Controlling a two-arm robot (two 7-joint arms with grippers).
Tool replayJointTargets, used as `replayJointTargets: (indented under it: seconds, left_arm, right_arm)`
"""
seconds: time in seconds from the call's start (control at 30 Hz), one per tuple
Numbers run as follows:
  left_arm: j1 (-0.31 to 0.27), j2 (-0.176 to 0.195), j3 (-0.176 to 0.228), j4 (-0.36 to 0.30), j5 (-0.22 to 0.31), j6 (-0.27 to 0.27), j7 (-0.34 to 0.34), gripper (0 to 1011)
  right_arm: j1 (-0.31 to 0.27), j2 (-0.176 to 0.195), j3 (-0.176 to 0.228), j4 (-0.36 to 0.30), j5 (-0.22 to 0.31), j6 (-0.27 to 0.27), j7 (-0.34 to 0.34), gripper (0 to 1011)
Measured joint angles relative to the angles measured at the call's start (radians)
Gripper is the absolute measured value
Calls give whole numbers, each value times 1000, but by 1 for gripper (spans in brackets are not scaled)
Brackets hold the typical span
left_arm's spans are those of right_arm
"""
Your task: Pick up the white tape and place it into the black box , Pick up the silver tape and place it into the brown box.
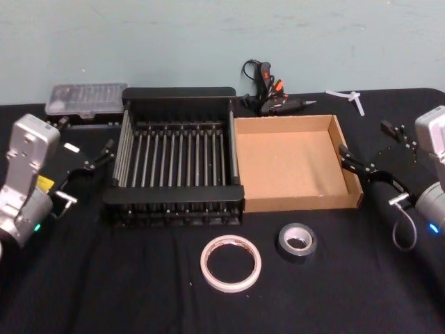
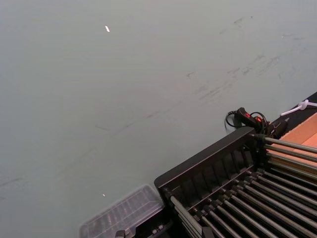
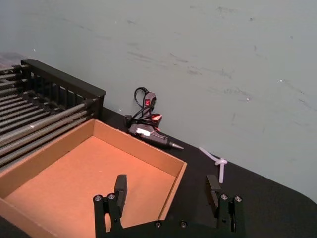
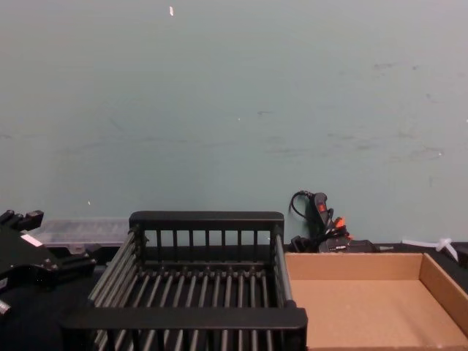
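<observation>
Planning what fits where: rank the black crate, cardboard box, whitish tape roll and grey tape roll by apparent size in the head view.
1. Black slatted plastic crate, largest.
2. Shallow brown cardboard box, slightly smaller.
3. Wide flat whitish tape roll.
4. Small thick dark grey-silver tape roll, smallest.

The rolls lie nearer the camera, yet remain clearly smaller.

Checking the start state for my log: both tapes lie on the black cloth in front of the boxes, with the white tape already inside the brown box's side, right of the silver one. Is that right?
Not quite. In the head view the white tape lies left of the silver tape, in front of the black box; the silver one sits nearer the brown box. Both do lie on the cloth in front of the boxes.
</observation>
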Motion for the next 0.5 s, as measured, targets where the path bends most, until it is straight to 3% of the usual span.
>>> replayJointTargets:
  seconds: [0.5]
  left_arm:
    - [0, 0, 0, 0, 0, 0, 0, 1001]
  right_arm:
    - [-101, 12, 68, -153, 76, 147, 32, 1002]
